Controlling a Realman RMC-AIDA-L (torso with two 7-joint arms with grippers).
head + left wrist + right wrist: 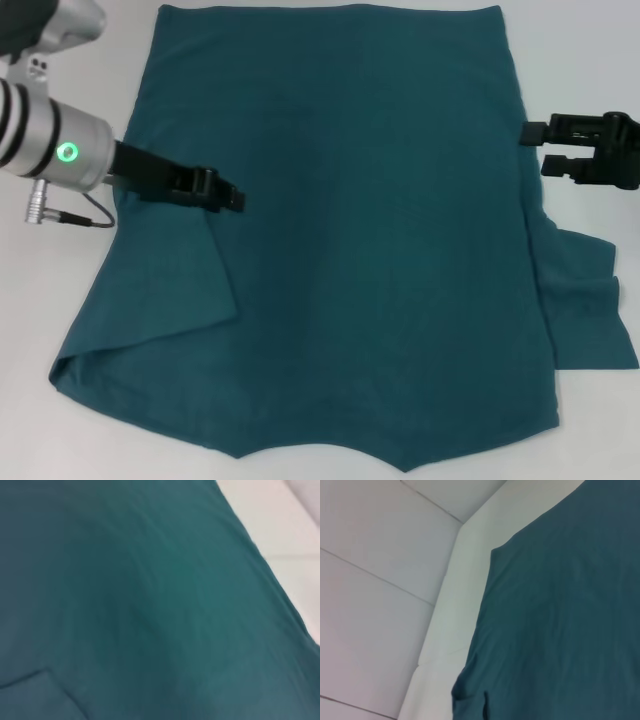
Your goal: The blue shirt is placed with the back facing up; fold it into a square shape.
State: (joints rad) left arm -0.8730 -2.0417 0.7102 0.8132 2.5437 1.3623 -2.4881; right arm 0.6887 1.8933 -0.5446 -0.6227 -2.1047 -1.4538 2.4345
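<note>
A lab bench: bare white table (pixel 60 300) (white panel walls (pixel 375 605) behind).

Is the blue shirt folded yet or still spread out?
Mostly spread: blue shirt lies flat, only its left sleeve folded inward; right sleeve sticks out.

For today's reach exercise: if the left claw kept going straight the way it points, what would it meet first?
Probably only the blue shirt: the left claw points across its flat middle, with nothing else in that line. Its height above the cloth is unclear.

White table (pixel 60 300), one garment on it.
Carries the blue shirt (pixel 370 230), spread flat and plain side up, covering most of the surface; left sleeve folded in over the body, right sleeve lying out, rumpled, toward the table edge.
</note>
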